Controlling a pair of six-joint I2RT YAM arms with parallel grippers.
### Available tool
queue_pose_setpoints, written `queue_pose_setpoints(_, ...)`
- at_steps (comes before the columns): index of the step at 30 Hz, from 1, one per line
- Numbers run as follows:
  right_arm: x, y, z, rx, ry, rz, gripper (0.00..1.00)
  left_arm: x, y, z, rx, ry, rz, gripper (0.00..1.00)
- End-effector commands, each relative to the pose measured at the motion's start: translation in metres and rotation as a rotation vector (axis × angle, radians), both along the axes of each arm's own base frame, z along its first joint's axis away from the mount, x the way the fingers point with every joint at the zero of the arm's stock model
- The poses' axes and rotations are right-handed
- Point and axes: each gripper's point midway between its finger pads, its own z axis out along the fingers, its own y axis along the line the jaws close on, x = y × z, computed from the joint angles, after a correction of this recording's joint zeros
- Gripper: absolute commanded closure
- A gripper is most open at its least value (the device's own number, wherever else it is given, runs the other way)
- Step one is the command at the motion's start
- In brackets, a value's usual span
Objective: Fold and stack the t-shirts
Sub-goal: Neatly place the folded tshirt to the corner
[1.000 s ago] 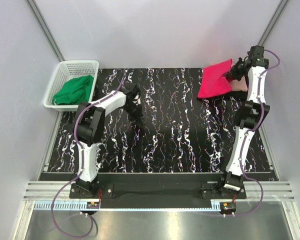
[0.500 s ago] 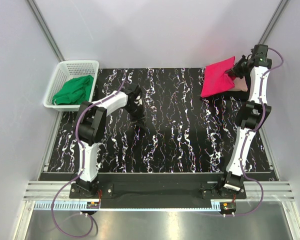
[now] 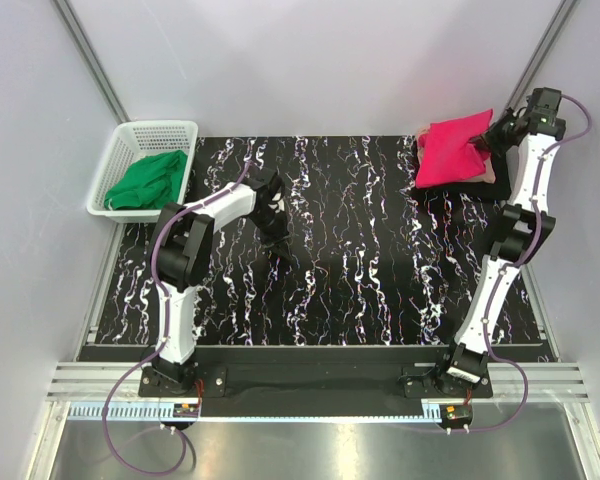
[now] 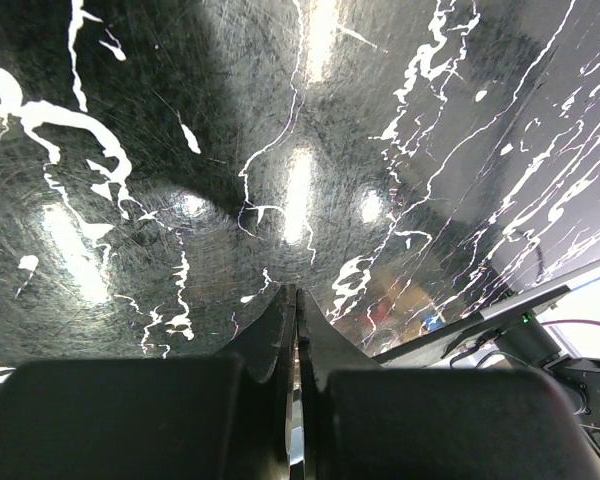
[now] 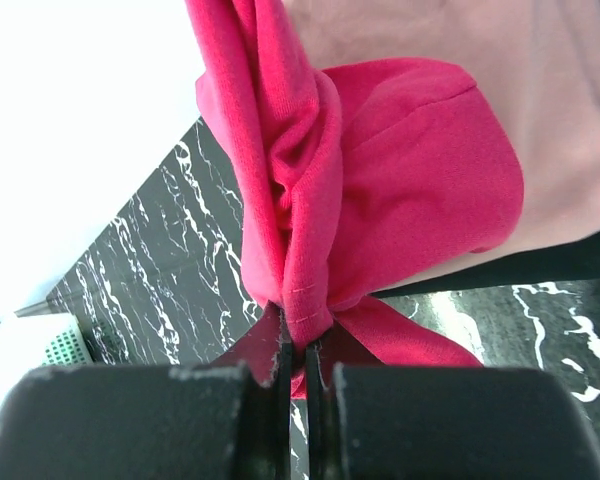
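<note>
Crimson-pink t-shirt (image 3: 450,155), folded, is lying on the salmon-pink t-shirt (image 5: 460,50) and black t-shirt (image 5: 545,265) at the desk's (image 3: 360,250) one o'clock corner. We are pinching its edge with the right claw (image 5: 292,340); the left claw (image 4: 293,295) is sitting pressed together, empty. We are judging this the stacking step, and next it calls for letting go cleanly.

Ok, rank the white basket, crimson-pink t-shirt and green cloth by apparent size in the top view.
1. white basket
2. crimson-pink t-shirt
3. green cloth
The last two look close in size, so their order is unsure.
</note>
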Motion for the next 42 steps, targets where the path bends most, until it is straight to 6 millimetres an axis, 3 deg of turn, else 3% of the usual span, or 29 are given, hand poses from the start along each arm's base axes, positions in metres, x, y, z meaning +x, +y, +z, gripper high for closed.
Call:
queue_pose_setpoints(1,-0.002,-0.013,0.087,-0.076,-0.196,-0.027,1.00,0.000,-0.006,0.007,-0.033,-0.019,-0.013,0.97)
queue_pose_setpoints(8,-0.004,-0.019,0.072,-0.024,-0.174,-0.016,1.00,-0.004,-0.006,0.004,-0.030,-0.012,-0.018,0.97)
queue_pose_setpoints(13,-0.005,-0.027,0.049,-0.017,-0.115,-0.043,1.00,-0.005,-0.007,0.003,-0.032,-0.008,-0.018,0.97)
queue_pose_setpoints(21,-0.005,-0.035,0.028,0.000,-0.082,-0.046,1.00,-0.008,-0.005,0.002,-0.028,-0.005,-0.019,0.98)
queue_pose_setpoints(35,-0.010,-0.047,0.057,-0.022,-0.128,-0.089,1.00,-0.005,-0.008,0.010,-0.045,-0.020,-0.012,0.98)
queue_pose_setpoints(39,-0.013,-0.052,0.083,-0.042,-0.181,-0.107,1.00,-0.006,-0.007,0.011,-0.045,-0.016,-0.013,0.98)
queue_pose_setpoints(42,-0.014,-0.054,0.088,-0.032,-0.192,-0.110,1.00,-0.007,-0.007,0.009,-0.045,-0.014,-0.015,0.98)
